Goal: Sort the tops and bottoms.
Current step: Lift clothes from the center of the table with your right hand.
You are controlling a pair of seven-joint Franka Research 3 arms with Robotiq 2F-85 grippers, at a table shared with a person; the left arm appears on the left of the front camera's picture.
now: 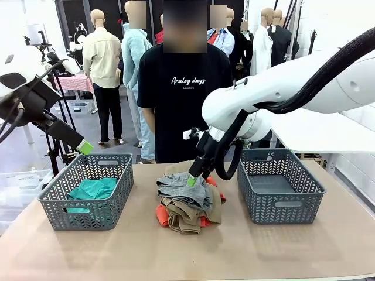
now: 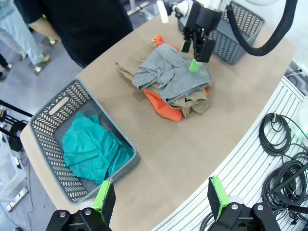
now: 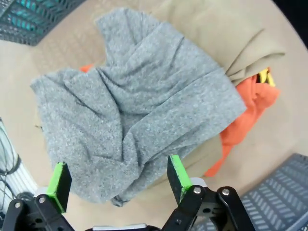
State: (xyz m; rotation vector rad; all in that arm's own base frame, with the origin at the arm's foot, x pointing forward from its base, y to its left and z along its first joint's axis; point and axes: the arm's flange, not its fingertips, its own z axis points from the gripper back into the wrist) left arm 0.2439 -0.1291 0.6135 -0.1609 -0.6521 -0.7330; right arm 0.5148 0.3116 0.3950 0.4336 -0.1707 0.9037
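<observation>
Left basket (image 1: 88,215): teal garment (image 1: 94,188), maybe shorts; grey garment (image 1: 181,188) tops middle pile (image 1: 188,214).

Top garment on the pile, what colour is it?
The top garment is grey, clearest in the right wrist view.

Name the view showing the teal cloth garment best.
Left wrist view: it looks down on the teal cloth garment, open in its grey lattice basket. Front view hides part behind the basket wall; right wrist view catches corner slivers.

A bright room with a big tan table (image 1: 176,252)
The floor (image 1: 29,155) is grey and the wall (image 1: 337,23) is white. Far back hangs a pink checked tablecloth (image 1: 73,82). Black cables (image 2: 276,139) lie coiled just beside the tan table.
</observation>
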